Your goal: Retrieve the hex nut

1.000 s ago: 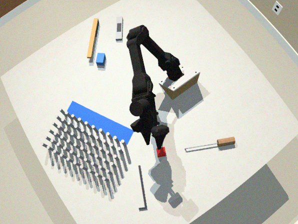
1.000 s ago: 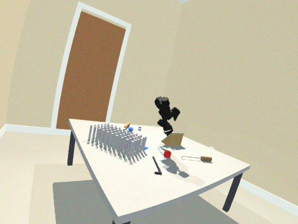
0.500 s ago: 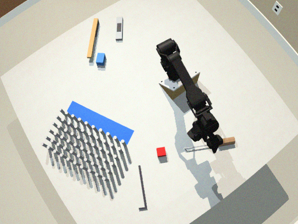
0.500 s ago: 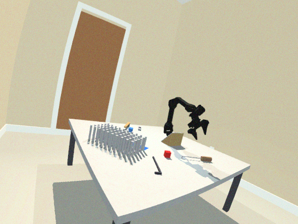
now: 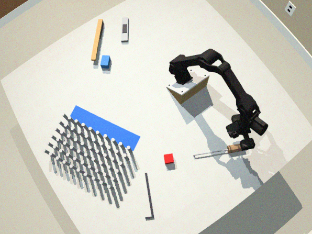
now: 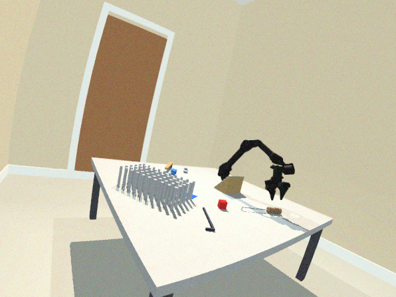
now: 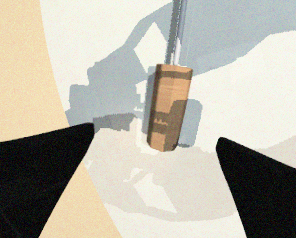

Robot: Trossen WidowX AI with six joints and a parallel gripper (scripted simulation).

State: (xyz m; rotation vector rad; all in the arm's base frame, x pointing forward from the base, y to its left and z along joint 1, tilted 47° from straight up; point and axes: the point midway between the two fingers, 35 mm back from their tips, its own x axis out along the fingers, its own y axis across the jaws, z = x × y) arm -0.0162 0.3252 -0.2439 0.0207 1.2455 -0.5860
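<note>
My gripper (image 6: 277,199) (image 7: 156,136) is open and empty, pointing down above the wooden handle (image 5: 234,148) (image 6: 274,210) (image 7: 170,107) of a wire tool. In the wrist view the handle lies between and beyond the fingertips. The tool's thin wire loop (image 5: 209,154) (image 6: 254,208) points toward the spacers. A dark L-shaped hook tool (image 5: 149,196) (image 6: 208,219) lies beside the spacer field. The metal spacers (image 5: 104,136) (image 6: 171,192) stand upright in rows. The blue taped strip (image 5: 110,127) (image 6: 192,197) runs along one side of them. I cannot make out the nut.
A red cube (image 5: 168,158) (image 6: 222,204) lies between the wire tool and the spacers. A blue block (image 5: 105,61) (image 6: 173,171), an orange bar (image 5: 97,40) (image 6: 169,165) and a grey block (image 5: 125,36) (image 6: 185,171) lie at the far side. The arm's wedge-shaped base (image 5: 195,91) (image 6: 234,185) stands on the table.
</note>
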